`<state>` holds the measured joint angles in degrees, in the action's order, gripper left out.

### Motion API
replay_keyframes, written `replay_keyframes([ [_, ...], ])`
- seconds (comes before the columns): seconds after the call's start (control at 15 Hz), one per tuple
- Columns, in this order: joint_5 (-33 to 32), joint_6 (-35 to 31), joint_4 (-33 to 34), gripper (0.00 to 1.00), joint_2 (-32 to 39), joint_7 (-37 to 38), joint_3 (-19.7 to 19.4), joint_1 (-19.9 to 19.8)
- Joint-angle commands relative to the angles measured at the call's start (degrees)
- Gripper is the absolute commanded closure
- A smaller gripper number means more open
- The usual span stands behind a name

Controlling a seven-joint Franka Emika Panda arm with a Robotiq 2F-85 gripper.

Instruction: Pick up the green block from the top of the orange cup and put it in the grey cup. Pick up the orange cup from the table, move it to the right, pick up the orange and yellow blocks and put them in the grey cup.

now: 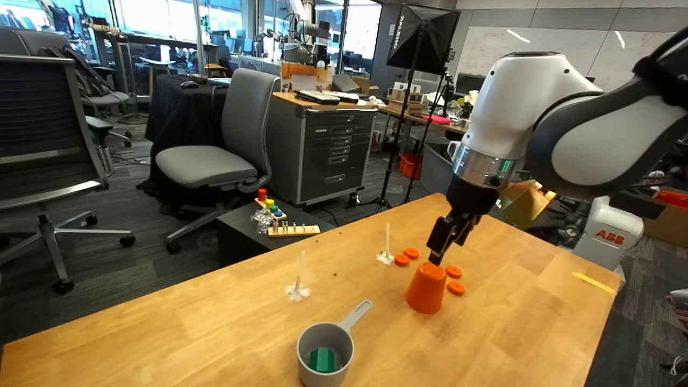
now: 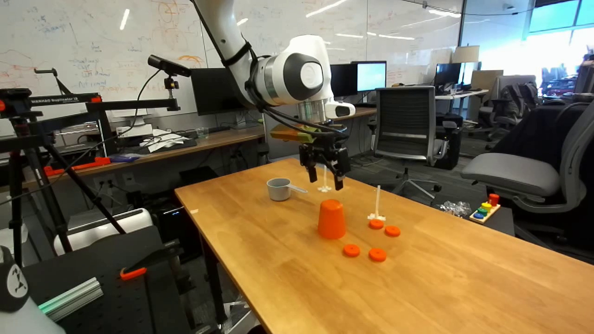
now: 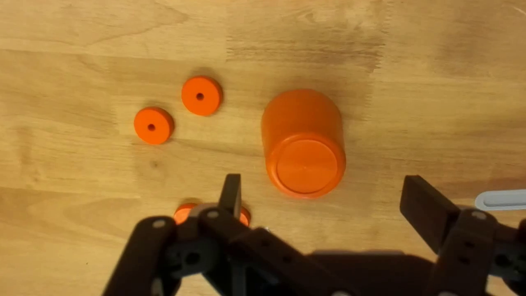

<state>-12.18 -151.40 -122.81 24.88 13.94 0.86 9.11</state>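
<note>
The orange cup [image 1: 426, 290] stands upside down on the table, also in an exterior view [image 2: 331, 220] and the wrist view [image 3: 306, 164]. Nothing lies on its top. The green block [image 1: 322, 361] lies inside the grey cup [image 1: 324, 334], which stands upright; the cup also shows in an exterior view [image 2: 278, 191]. Only its handle tip [image 3: 501, 200] shows in the wrist view. My gripper [image 3: 322, 183] is open and empty above the orange cup, its fingers wide apart; it shows in both exterior views [image 1: 444, 251] [image 2: 326, 182]. The yellow and orange blocks are hidden or out of view.
Several flat orange discs [image 1: 456, 288] [image 2: 351, 250] [image 3: 201, 95] lie near the orange cup. Two thin upright pegs with white tape at their bases stand on the table, a nearer peg [image 1: 299, 277] and a farther peg [image 1: 387, 239]. A yellow tape strip [image 1: 593, 282] lies near a table edge.
</note>
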Motion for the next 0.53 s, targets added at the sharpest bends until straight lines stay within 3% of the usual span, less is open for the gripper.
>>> replay_keyframes([
  [0.0, 3.3, 2.9, 6.1, 0.0, 4.8, -2.9, 0.3, -0.7],
  [0.47, 5.7, 8.3, 12.6, 0.0, 9.9, -3.3, 0.6, -0.5],
])
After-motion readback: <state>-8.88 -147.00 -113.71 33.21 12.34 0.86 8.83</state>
